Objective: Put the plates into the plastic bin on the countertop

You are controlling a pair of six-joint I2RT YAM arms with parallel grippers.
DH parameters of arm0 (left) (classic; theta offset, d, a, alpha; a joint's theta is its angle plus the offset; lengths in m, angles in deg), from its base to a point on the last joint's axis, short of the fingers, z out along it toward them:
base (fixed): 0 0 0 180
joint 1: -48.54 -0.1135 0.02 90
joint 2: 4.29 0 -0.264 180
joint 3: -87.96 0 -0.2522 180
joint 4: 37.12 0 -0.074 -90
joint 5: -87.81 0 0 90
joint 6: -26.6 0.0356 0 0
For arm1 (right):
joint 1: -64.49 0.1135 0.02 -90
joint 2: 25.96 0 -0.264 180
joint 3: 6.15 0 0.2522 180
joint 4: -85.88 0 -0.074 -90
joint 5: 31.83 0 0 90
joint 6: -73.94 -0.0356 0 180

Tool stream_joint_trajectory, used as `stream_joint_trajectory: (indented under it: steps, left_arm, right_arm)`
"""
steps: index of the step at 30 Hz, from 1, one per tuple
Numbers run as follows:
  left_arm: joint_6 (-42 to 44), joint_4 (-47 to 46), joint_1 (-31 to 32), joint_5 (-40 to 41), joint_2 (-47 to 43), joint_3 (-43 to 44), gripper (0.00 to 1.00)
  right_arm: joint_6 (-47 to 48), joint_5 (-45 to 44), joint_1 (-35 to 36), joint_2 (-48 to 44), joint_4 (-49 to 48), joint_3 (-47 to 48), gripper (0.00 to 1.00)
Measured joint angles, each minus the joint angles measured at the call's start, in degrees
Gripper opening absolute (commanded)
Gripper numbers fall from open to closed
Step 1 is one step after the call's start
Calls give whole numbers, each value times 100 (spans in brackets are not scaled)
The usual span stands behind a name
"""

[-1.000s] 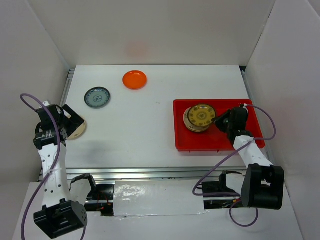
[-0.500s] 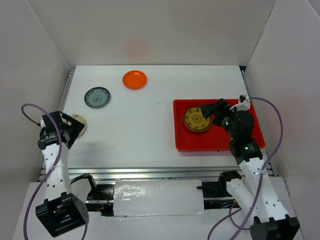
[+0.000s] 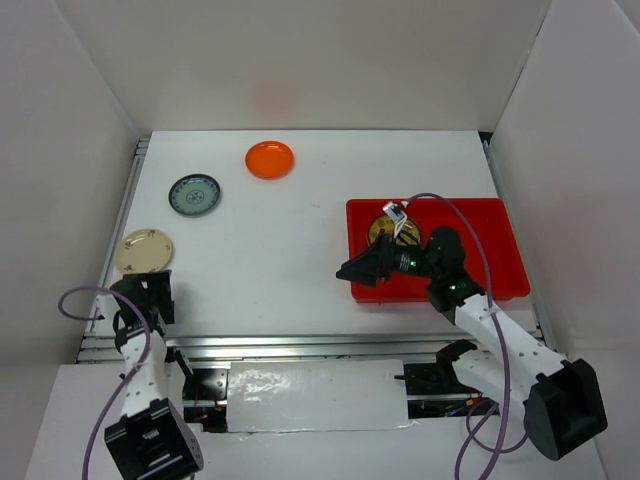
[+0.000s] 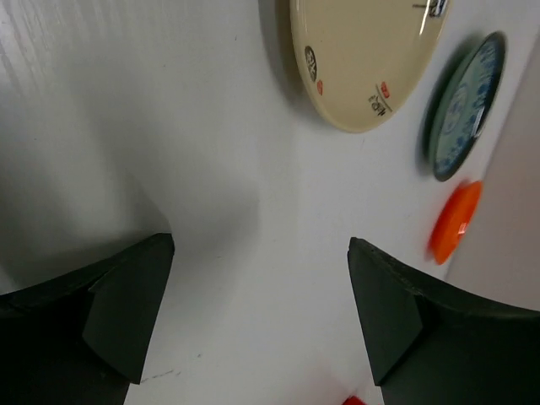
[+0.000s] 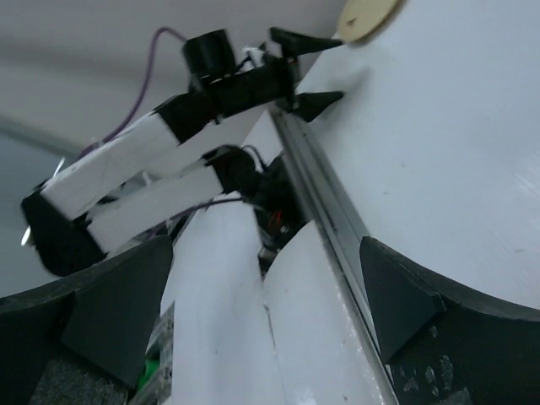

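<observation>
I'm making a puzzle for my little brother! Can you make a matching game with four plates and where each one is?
Plates:
1. orange plate
2. cream plate
3. grey-blue plate
4. brown-gold plate

Places:
A. in the red bin
B. closest to the left gripper
C. farthest back on the countertop
D. between the orange and cream plates

Pairs: 1-C, 2-B, 3-D, 4-A

The white surface (image 3: pixel 290 250) is boxed in by plain white panels: a back panel (image 3: pixel 300 60) beyond its far edge, and a left panel (image 3: pixel 50 150) and a right panel (image 3: pixel 580 150) rising from its sides. A faint pink blush tints the back panel. A metal rail (image 3: pixel 300 345) runs along the surface's near edge, with a glossy, wrinkled white strip (image 3: pixel 300 392) just in front of it. The light is soft and even.
</observation>
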Motion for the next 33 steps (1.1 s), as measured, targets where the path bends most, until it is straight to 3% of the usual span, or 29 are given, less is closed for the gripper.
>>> stream_joint_trajectory:
  steps: [4,8,15,18,22,30,33]
  left_arm:
    - [-551,-896,0,297,-525,-673,99]
    - [-745,-1233,0,756,-468,-776,99]
    - [-861,-1742,2,1451,833,-291,99]
    - [-850,-1902,0,1580,1733,219,92]
    - [-846,-2076,2,1606,2433,586,86]
    - [-643,-2500,0,1620,3276,1005,87]
    - [-566,-2680,-4,1596,3611,1196,82]
  right_arm:
    - [-2,509,142,138,-603,9,100]
    - [-205,933,92,590,-1224,7,100]
    - [-861,1325,-98,966,-2221,-109,100]
    - [-953,1390,-131,962,-2365,-120,100]
    - [-968,1412,-175,874,-2350,-120,100]
    - [-678,1405,-332,485,-1928,-116,100]
    - [-619,1401,-413,485,-1825,-116,100]
